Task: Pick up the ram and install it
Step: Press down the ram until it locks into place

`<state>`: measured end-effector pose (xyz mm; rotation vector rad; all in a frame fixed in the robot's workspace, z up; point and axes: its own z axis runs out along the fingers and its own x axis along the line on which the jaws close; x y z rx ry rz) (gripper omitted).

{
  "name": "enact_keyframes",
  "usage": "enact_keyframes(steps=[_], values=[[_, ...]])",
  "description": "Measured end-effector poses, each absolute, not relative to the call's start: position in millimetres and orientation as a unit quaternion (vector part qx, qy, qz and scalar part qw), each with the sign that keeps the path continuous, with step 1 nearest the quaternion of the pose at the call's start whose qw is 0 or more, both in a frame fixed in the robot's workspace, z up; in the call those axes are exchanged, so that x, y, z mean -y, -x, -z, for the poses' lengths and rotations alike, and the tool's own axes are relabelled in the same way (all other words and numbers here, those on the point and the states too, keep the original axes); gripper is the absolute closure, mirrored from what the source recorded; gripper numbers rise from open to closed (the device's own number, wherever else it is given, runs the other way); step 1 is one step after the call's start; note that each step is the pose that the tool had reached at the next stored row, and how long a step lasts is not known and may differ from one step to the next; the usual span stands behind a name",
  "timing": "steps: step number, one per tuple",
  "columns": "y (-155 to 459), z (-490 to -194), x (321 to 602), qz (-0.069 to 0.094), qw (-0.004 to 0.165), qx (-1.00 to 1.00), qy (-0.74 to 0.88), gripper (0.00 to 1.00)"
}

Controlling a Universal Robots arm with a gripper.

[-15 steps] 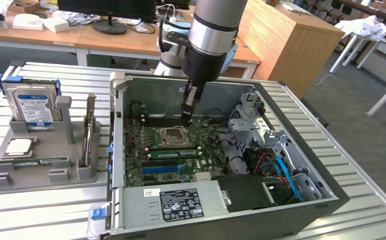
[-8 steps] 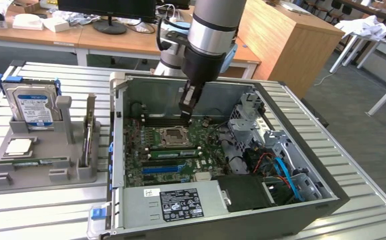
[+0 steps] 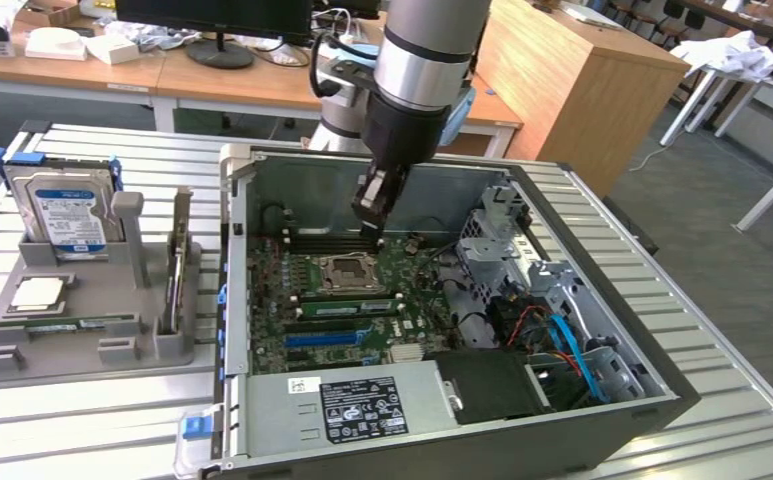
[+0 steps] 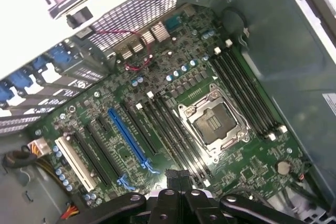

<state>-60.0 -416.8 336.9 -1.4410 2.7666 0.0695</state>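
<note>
Over the motherboard's memory slots, inside the open case, the gripper hung clenched and seemingly empty. A green ram lay flat in the gray fixture outside, presumably staged for pickup.

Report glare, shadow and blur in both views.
Wrist view: the case's rear panel is blown out white, the motherboard is evenly lit and legible, and the gripper is dark. Exterior view: soft room light, the open case shaded inside, no strong glare.
</note>
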Motion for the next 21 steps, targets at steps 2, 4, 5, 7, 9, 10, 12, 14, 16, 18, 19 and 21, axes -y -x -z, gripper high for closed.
enact_keyframes(steps=[2, 4, 5, 7, 9, 10, 12, 14, 16, 18, 19, 21], values=[[60.5, -336.9, 416.8, -0.022, 0.011, -0.892, 0.451, 0.9], [61.0, -336.9, 416.8, -0.022, 0.011, -0.897, 0.441, 0.9], [61.2, -336.8, 416.8, -0.022, 0.011, -0.9, 0.436, 0.9], [61.9, -336.8, 416.8, -0.022, 0.011, -0.904, 0.427, 0.9], [62.6, -336.7, 416.8, -0.022, 0.012, -0.908, 0.417, 0.9], [62.9, -336.7, 416.8, -0.022, 0.012, -0.911, 0.412, 0.9], [63.7, -336.7, 416.8, -0.022, 0.012, -0.915, 0.403, 0.9], [64.5, -336.7, 416.8, -0.021, 0.012, -0.919, 0.393, 0.9], [65.2, -336.6, 416.8, -0.021, 0.013, -0.923, 0.383, 0.9], [65.8, -336.5, 416.8, -0.021, 0.013, -0.928, 0.371, 0.9], [66.1, -336.5, 416.8, -0.021, 0.013, -0.93, 0.366, 0.9], [66.7, -336.4, 416.8, -0.021, 0.013, -0.935, 0.354, 0.9]])
